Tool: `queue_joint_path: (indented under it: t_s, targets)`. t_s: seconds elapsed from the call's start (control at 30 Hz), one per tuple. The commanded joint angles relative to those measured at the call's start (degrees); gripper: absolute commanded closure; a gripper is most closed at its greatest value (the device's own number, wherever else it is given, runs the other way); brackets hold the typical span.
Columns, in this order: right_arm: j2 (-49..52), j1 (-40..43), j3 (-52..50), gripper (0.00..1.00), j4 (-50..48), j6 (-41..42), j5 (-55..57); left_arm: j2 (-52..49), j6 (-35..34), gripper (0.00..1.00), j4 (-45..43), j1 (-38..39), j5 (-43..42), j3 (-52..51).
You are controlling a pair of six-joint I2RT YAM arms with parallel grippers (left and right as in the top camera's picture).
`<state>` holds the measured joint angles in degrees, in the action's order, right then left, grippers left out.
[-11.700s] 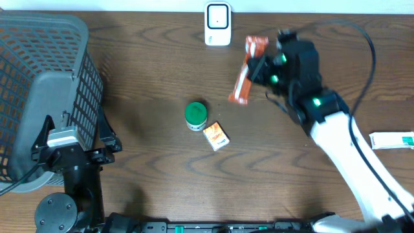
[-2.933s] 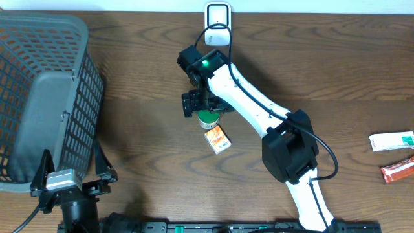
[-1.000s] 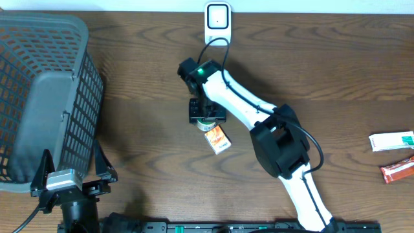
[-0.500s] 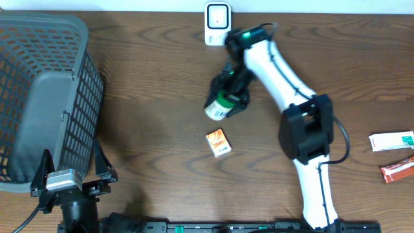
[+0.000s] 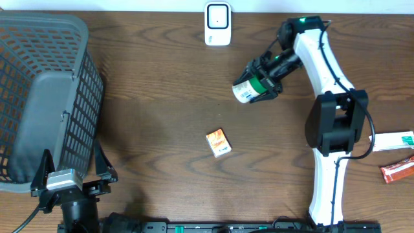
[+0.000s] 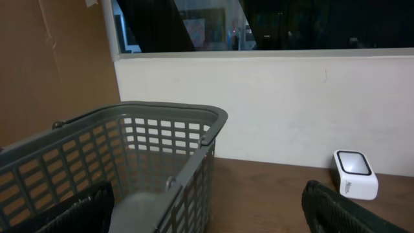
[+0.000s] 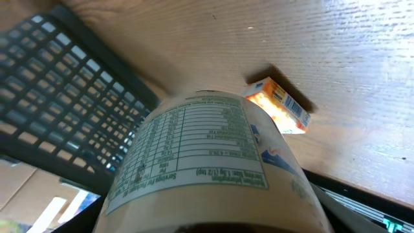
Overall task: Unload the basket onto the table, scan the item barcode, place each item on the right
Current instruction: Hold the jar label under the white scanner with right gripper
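Note:
My right gripper (image 5: 268,72) is shut on a pale jar (image 5: 250,89) with a green band, holding it on its side above the table. The jar hangs to the right of and nearer than the white scanner (image 5: 218,24), which stands at the table's far edge. In the right wrist view the jar's (image 7: 207,162) nutrition label fills the lower middle of the frame, and no barcode shows on that face. My left gripper (image 6: 207,210) is open with nothing in it, high at the near left, facing the basket (image 6: 162,142) and the scanner (image 6: 356,173).
A small orange box (image 5: 218,142) lies mid-table, also seen past the jar as the orange box (image 7: 279,103). The big grey basket (image 5: 39,84) fills the left side. A white-green carton (image 5: 391,140) and a red packet (image 5: 396,169) lie at the right edge.
My right arm lifted the jar from beside the orange box and swung it right and back, past the front of the scanner. The left arm stayed still.

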<state>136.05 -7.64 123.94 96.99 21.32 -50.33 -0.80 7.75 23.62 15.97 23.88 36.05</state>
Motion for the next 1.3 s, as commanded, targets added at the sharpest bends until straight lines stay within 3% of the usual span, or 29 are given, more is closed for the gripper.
queue_joint_path:
  t_s: [0.0, 0.23, 0.63, 0.87, 1.07, 1.27]
  targets:
    - [-0.4, 0.5, 1.1, 0.47, 0.3, -3.0, -4.3, 0.6, 0.7, 0.09, 0.2, 0.2, -0.3, -0.3]
    - [-0.4, 0.5, 1.1, 0.46, 0.3, -3.6, -7.9, 0.6, 0.7, 0.09, 3.1, 0.2, -0.3, -0.3]
    - [-0.4, -1.2, 1.3, 0.56, -1.9, -6.6, -5.4, 0.6, 0.7, 0.09, 3.6, 0.2, -0.3, -0.3]
    - [-0.4, -4.0, 3.6, 0.5, -18.5, -2.4, -1.3, 0.6, 0.7, 0.09, 3.9, 0.2, -0.3, -0.3]
    - [-0.4, -6.0, 6.5, 0.45, -38.1, 6.7, 12.9, 0.6, 0.7, 0.09, 4.4, 0.2, -0.3, -0.3]
    - [-0.4, -7.4, 6.8, 0.43, -53.8, 10.0, 26.7, 0.6, 0.7, 0.09, 4.4, 0.2, -0.3, -0.3]
